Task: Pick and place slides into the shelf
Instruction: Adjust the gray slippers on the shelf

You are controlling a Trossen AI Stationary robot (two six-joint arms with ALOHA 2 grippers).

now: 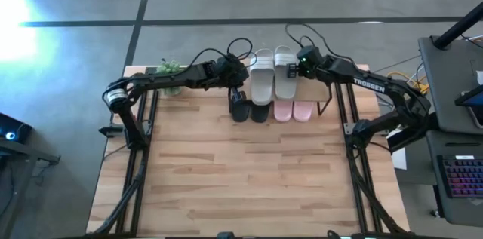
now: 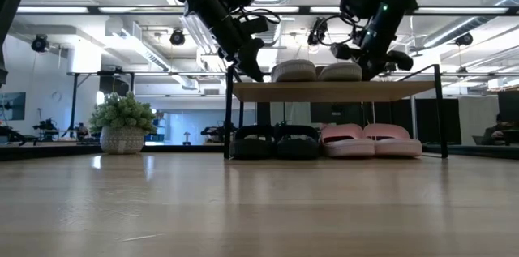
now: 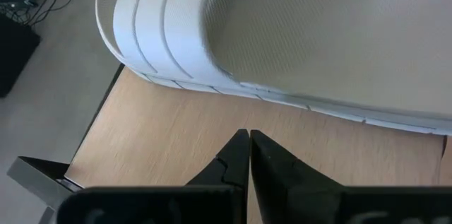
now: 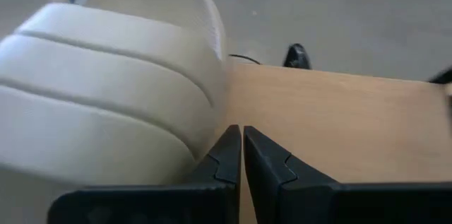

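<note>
Pale slides [image 1: 273, 75] on the shelf [image 1: 311, 90] look soft and light; grab the strap. Left gripper [image 3: 248, 136] and right gripper [image 4: 236, 131] are closed, holding nothing.

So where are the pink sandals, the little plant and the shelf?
pink sandals [image 2: 369, 141]: low view, strap of the pair under the shelf.
plant [image 2: 122, 114]: low view, its leaves.
shelf [image 2: 332, 91]: low view, front edge of top board.

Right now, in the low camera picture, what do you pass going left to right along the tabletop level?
Small potted green plant in a pale pot → black pair of slide sandals under the wooden-topped black-framed shelf → pink pair of slide sandals.
</note>
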